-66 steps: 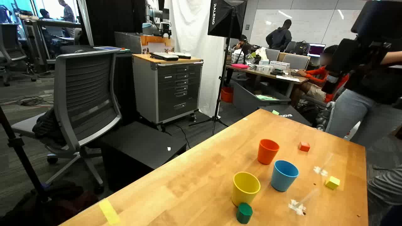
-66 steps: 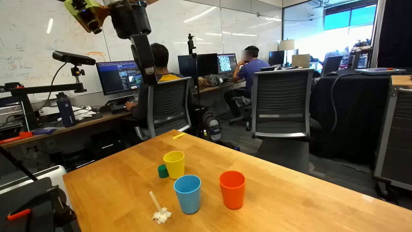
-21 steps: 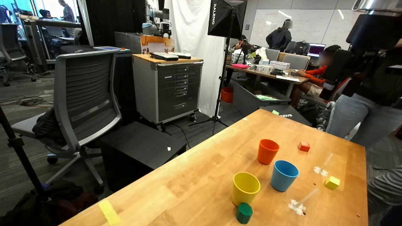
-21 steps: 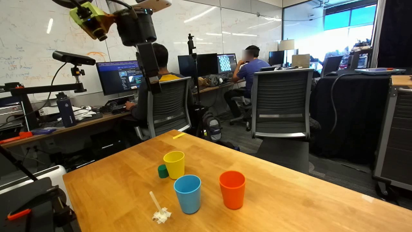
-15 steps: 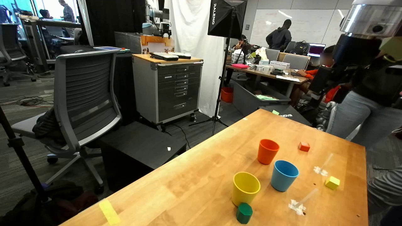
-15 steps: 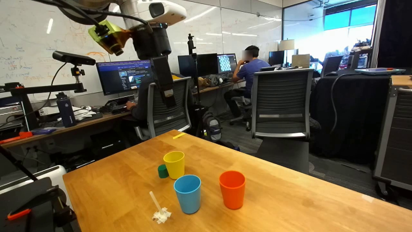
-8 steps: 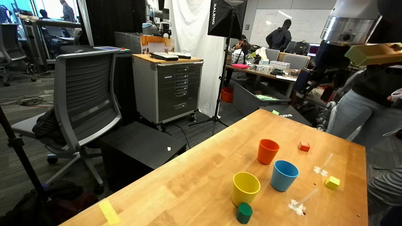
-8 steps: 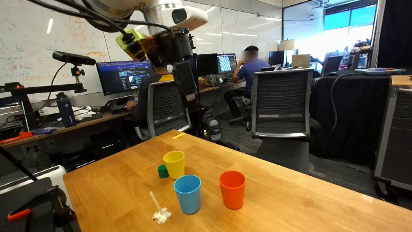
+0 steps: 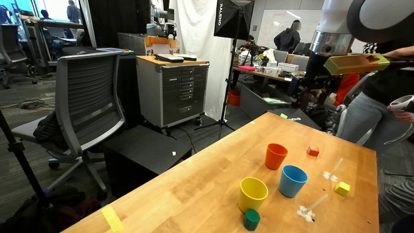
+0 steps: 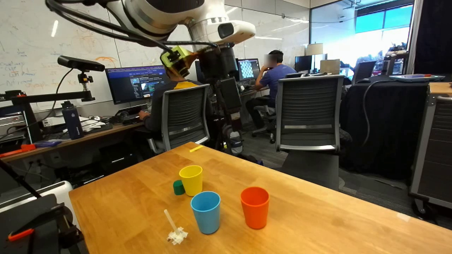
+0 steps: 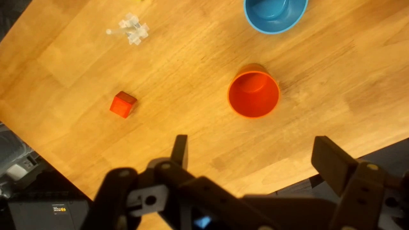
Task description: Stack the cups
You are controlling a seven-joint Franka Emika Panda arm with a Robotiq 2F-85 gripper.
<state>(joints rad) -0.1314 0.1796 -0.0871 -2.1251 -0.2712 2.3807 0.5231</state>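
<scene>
Three cups stand upright and apart on the wooden table. The red cup (image 9: 276, 157) (image 10: 255, 210) and the blue cup (image 9: 292, 183) (image 10: 206, 213) show in both exterior views. The yellow cup (image 9: 253, 194) (image 10: 191, 180) stands close beside a dark green cylinder (image 9: 251, 220). In the wrist view the red cup (image 11: 254, 94) lies ahead of the fingertips, and the blue cup (image 11: 276, 16) is cut by the top edge. The yellow cup is out of the wrist view. My gripper (image 11: 250, 140) is wide open and empty, high above the table; it also shows in an exterior view (image 10: 231, 116).
A small red block (image 9: 313, 151) and a yellow block (image 9: 342, 188) lie on the table (image 9: 194, 181). Two thin sticks (image 9: 315, 204) (image 9: 337, 165) stand up from white tape. A person (image 9: 372, 116) stands beyond the table with a controller in hand.
My gripper has moved down and inward over the table, rightward in one exterior picture and leftward in another. The cups and blocks have not moved.
</scene>
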